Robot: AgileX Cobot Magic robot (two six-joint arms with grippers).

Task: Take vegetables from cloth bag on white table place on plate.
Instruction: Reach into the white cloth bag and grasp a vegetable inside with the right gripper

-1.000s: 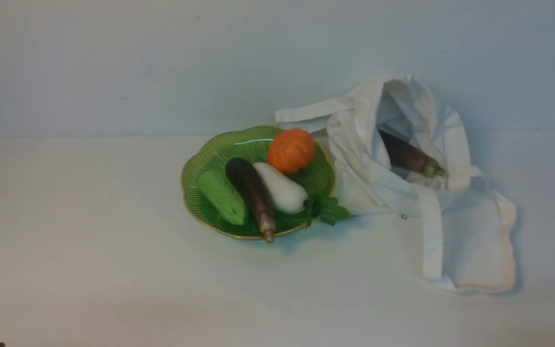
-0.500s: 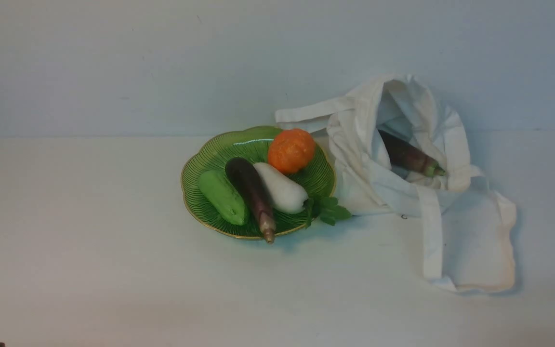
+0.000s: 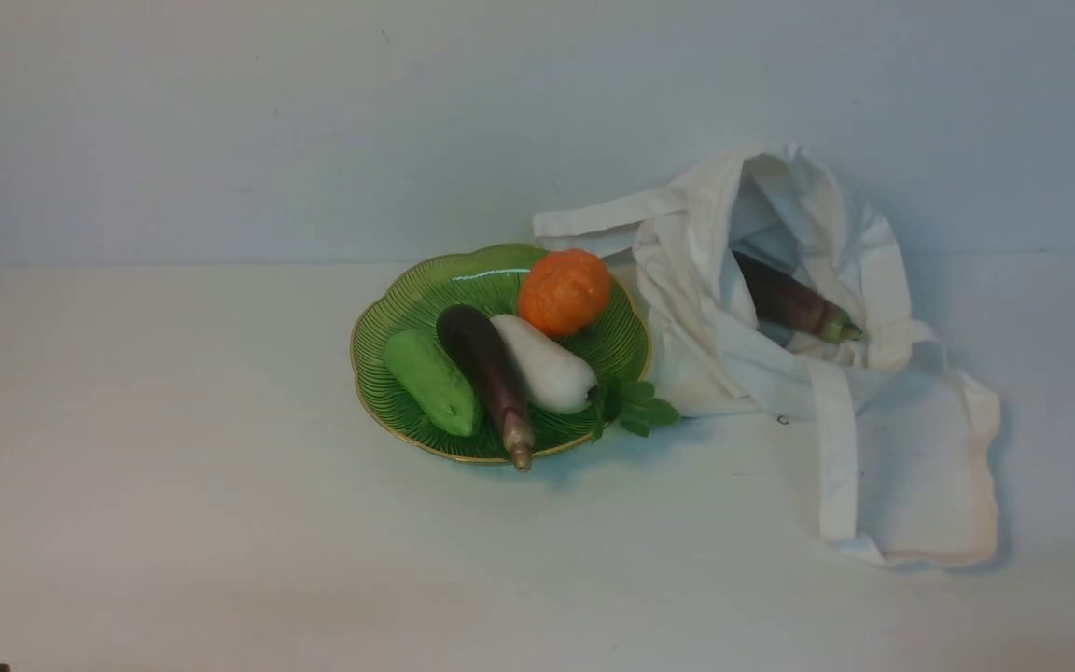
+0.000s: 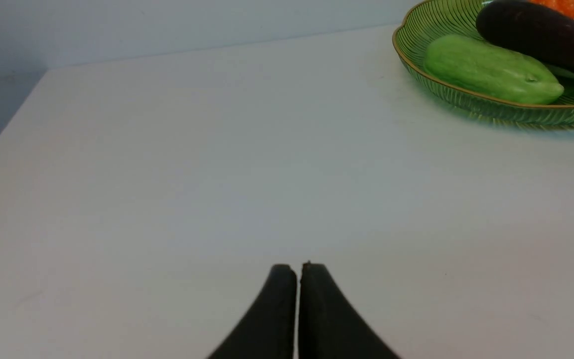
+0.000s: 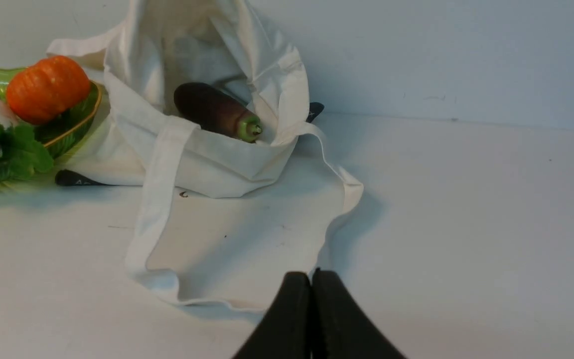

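Here, at the front left corner of the worktop, the left fingers are pressed together with only a hairline between them, holding nothing, with bare surface beneath them. Toward the middle, nearer the rear edge, sits the plate, carrying a green gourd, a slim purple eggplant whose tan tip overhangs the front rim, a white radish and an orange pumpkin. The radish leaves spill over the right rim. Just beside that rim stands the cloth bag, mouth gaping, one strap handle trailing toward the front edge. The thick eggplant lies inside the bag, green stem end pointing right. Over the right front of the worktop, the right fingers are closed and empty, their tips well short of the strap's front loop.
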